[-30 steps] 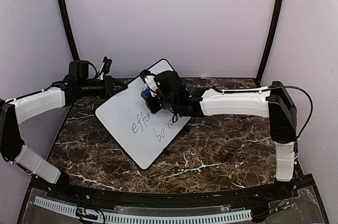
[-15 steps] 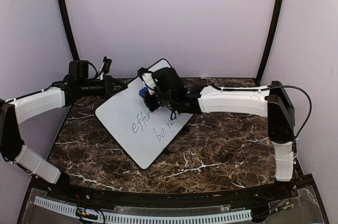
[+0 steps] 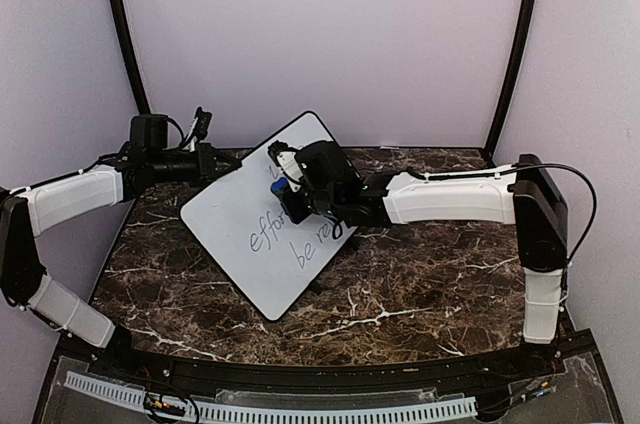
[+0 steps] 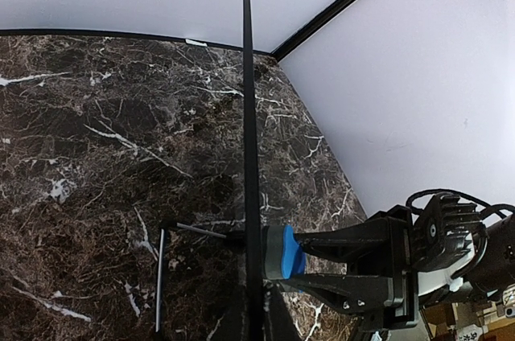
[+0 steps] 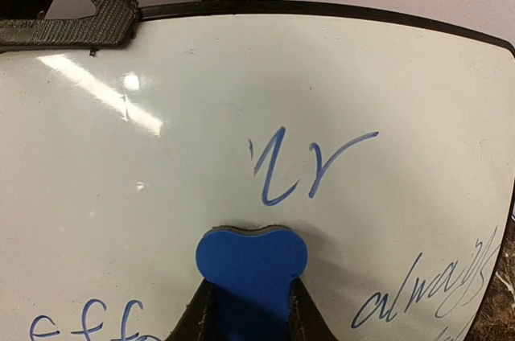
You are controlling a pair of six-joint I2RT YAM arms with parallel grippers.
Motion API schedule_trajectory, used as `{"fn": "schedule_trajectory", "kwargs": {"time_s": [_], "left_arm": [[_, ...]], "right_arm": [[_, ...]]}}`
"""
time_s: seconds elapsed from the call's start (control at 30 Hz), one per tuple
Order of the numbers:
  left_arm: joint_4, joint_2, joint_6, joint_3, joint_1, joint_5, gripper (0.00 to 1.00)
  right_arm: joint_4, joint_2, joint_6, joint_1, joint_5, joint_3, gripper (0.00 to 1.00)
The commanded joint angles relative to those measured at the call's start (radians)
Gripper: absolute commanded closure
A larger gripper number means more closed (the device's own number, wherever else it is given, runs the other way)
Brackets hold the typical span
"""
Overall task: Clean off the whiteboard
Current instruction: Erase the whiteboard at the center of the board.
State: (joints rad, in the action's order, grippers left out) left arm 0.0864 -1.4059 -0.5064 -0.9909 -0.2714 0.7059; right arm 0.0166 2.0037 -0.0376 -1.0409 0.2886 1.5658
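Bright, even overhead light; glare streaks on the whiteboard; all views fairly sharp.

In the top view, the right gripper and its arm are covering the middle of the whiteboard, so the writing is breaking off after "effo" and "be re". The left gripper is meeting the upper left rim of the whiteboard, but its jaws are looking too small and dark to judge. In the left wrist view the whiteboard is showing only its thin black edge and is hiding its face. In the right wrist view the bottom edge is cutting off the eraser and the word "eff", and the lower right corner is cutting through "always".
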Motion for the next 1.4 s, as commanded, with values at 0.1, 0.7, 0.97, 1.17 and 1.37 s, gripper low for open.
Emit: {"fn": "schedule_trajectory", "kwargs": {"time_s": [0.1,0.7,0.97,1.17,1.37], "left_arm": [[0.083,0.056,0.012,-0.004,-0.011,0.079,1.00],[0.078,0.062,0.016,-0.006,-0.011,0.078,1.00],[0.083,0.061,0.012,-0.005,-0.011,0.083,1.00],[0.082,0.063,0.015,-0.003,-0.011,0.080,1.00],[0.078,0.067,0.019,-0.005,-0.011,0.075,1.00]], "right_arm": [[0.064,0.051,0.014,-0.005,-0.003,0.060,0.80],[0.077,0.067,0.005,0.031,-0.053,0.068,0.80],[0.052,0.028,-0.004,0.032,-0.046,-0.012,0.80],[0.076,0.102,0.024,0.039,-0.025,0.140,0.80],[0.122,0.163,0.031,0.059,-0.024,0.271,0.80]]}}
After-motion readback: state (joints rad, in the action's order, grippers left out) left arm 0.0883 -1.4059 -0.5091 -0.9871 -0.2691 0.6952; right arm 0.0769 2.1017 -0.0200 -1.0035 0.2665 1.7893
